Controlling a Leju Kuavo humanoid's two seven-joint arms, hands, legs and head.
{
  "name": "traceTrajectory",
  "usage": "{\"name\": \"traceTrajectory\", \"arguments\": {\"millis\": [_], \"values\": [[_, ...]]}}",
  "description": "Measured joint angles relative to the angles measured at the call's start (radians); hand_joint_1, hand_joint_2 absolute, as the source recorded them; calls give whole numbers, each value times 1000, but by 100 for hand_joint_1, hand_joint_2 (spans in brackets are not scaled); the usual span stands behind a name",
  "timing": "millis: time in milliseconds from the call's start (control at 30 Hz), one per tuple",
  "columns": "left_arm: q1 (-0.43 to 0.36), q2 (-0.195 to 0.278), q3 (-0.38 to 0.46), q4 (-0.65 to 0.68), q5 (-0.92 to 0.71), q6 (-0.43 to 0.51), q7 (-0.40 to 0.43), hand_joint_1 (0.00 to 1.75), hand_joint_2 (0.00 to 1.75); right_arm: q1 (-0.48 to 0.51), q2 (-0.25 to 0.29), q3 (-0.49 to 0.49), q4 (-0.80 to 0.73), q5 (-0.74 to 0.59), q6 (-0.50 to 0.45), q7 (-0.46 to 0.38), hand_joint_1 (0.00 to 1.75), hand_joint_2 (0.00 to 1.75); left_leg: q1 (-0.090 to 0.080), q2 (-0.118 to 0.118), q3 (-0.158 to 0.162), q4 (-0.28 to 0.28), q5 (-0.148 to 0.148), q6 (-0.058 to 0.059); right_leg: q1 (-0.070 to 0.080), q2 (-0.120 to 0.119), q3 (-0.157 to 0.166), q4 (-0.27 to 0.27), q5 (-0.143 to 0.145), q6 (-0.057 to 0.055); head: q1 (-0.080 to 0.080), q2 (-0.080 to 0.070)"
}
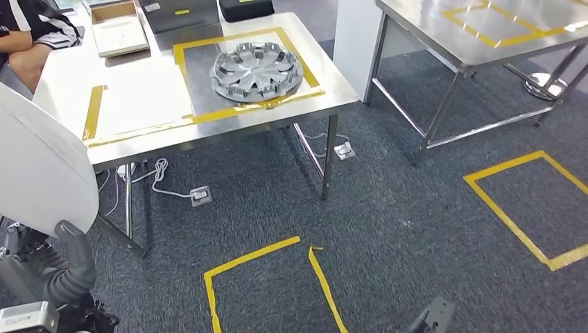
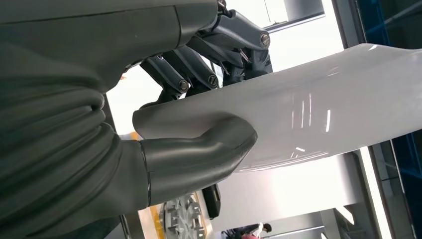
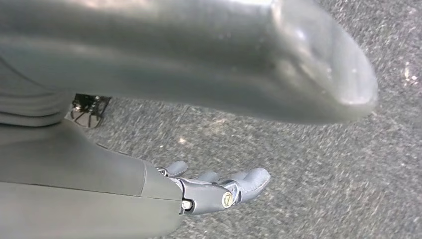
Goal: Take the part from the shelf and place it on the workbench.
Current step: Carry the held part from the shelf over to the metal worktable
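The tabletop (image 1: 333, 94) ahead of me is the biggest worry: its yellow-taped square already carries a silver wheel cover (image 1: 256, 69), so if I set my load down without choosing the bare sheet beside it, one will knock the other. Next is the white panel (image 1: 41, 159) itself, the part I am carrying, broad and glossy, held up at my left side and well short of the tabletop. In my left hand (image 2: 199, 114) the fingers (image 2: 184, 69) curl over one face and the thumb presses the other near one edge only, so I judge the long free end could swing, slip on that slick surface, or catch the tabletop's rim. My right hand (image 3: 214, 186) hangs over the carpet, holding nothing, its fingers loosely extended, no help if the panel tilts. A person sits at the far corner, near the swing.
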Motion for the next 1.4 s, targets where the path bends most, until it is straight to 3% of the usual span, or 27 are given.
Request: {"name": "traceTrajectory", "arguments": {"millis": [67,100,133,167,267,300,367,400,467,500,567,600,633,667,767,800,900,933,1000,1067,1133,1167,1200,1267,1300,1333,1400], "values": [[2,1,0,2,0,-1,1,175,175,2,0,0,0,-2,0,0,0,0,3,1,-87,71,-66,-6,-1,2,19,0,-21,0,0,0],[3,2,0,3,0,-1,1,175,175,3,0,0,0,-3,0,1,0,0,4,1,-114,70,-90,-9,-2,3,31,0,-32,1,0,0],[3,2,0,3,0,-2,1,175,175,4,0,0,0,-4,0,1,0,0,5,2,-128,44,-89,-11,-3,3,45,0,-44,3,0,0],[3,2,0,3,0,-2,1,175,175,4,0,0,0,-4,0,2,0,0,5,3,-131,-4,-54,-11,-5,4,60,0,-57,6,0,0],[3,4,0,4,0,-3,2,175,175,3,0,0,0,-5,0,6,0,0,3,12,-121,-155,127,0,-4,6,96,-1,-98,21,-5,0],[4,4,1,4,0,-3,3,175,175,3,0,0,0,-5,1,7,0,0,3,13,-116,-174,156,6,-2,6,107,0,-107,29,-6,0],[2,4,2,0,0,-4,5,175,175,0,0,0,0,-4,1,9,0,0,3,10,-97,-180,155,21,-1,5,116,20,-104,42,-5,0],[1,4,2,-3,-1,-5,5,175,175,-1,0,1,0,-4,1,9,0,0,4,9,-85,-183,152,30,-1,4,109,50,-91,48,-3,0],[0,3,3,-8,-4,-7,7,175,175,-3,0,1,0,-4,4,10,0,0,5,9,-58,-185,138,43,-2,2,47,150,-81,54,0,0],[1,2,3,-10,-6,-8,8,175,175,-2,1,2,0,-4,5,10,0,0,4,8,-47,-185,128,48,-3,1,3,205,-95,56,2,0],[4,2,3,-11,-9,-10,10,175,175,0,1,2,0,-4,9,11,0,0,3,5,-25,-186,104,51,-2,1,-82,274,-168,57,3,0],[6,2,3,-11,-10,-11,10,175,175,2,1,2,0,-4,9,11,0,0,3,3,-12,-186,92,51,-2,0,-109,275,-202,57,4,0],[7,2,3,-12,-10,-11,11,175,175,3,1,2,0,-3,10,12,0,0,3,1,4,-186,78,49,-2,0,-125,253,-214,56,4,0],[8,2,3,-12,-10,-11,11,175,175,4,1,3,0,-3,11,12,0,0,3,-1,20,-186,64,47,-2,0,-131,210,-193,54,4,0],[9,2,4,-11,-11,-11,13,175,175,12,1,5,0,-2,12,14,0,0,-1,-4,56,-184,20,36,3,-3,-124,61,-6,43,3,0],[10,2,4,-12,-12,-11,14,175,175,14,1,6,0,-3,12,14,0,0,-2,-5,68,-185,9,30,5,-4,-118,37,33,38,3,0],[6,3,5,-18,-14,-11,15,175,175,11,2,8,0,-4,12,15,0,0,-3,-6,82,-154,16,10,5,-1,-83,24,32,20,4,0],[3,3,5,-19,-15,-12,15,175,175,9,2,9,0,-4,11,15,0,0,-2,-5,64,-115,30,5,3,-1,-70,22,26,13,3,0],[3,3,5,-21,-16,-13,15,175,175,6,1,9,0,-4,11,14,0,0,0,-2,-11,0,31,-1,1,0,-42,20,5,2,0,0],[5,5,6,-20,-17,-13,15,175,175,6,1,9,0,-4,11,14,0,0,2,0,-97,90,-34,-6,1,1,-11,20,-23,-2,-1,0],[7,6,7,-19,-17,-13,15,175,175,7,2,9,0,-5,11,15,0,0,2,0,-145,86,-95,-6,1,4,28,20,-55,-3,-1,0],[7,6,8,-19,-17,-13,15,175,175,8,2,9,0,-5,11,15,0,0,2,0,-153,50,-90,-5,1,6,49,20,-72,-2,-1,0],[8,7,8,-19,-17,-13,15,175,175,8,2,9,0,-5,11,15,0,0,1,1,-155,-3,-46,-2,1,7,70,19,-89,0,-1,0],[9,10,11,-16,-16,-13,15,175,175,7,3,9,0,-5,11,15,0,0,-3,1,-157,-111,96,7,2,11,102,20,-121,8,-4,0],[11,11,12,-14,-16,-13,16,175,175,6,4,9,0,-5,11,15,0,0,-6,1,-154,-141,149,11,4,13,113,17,-136,14,-6,0],[12,13,13,-12,-15,-13,16,175,175,6,5,9,0,-5,12,16,0,0,-8,0,-150,-157,173,17,5,15,127,16,-145,20,-8,0],[11,14,16,-13,-14,-12,15,175,175,4,4,10,0,-5,18,16,0,0,-5,0,-122,-166,165,29,6,15,143,22,-141,32,-7,0]]}}
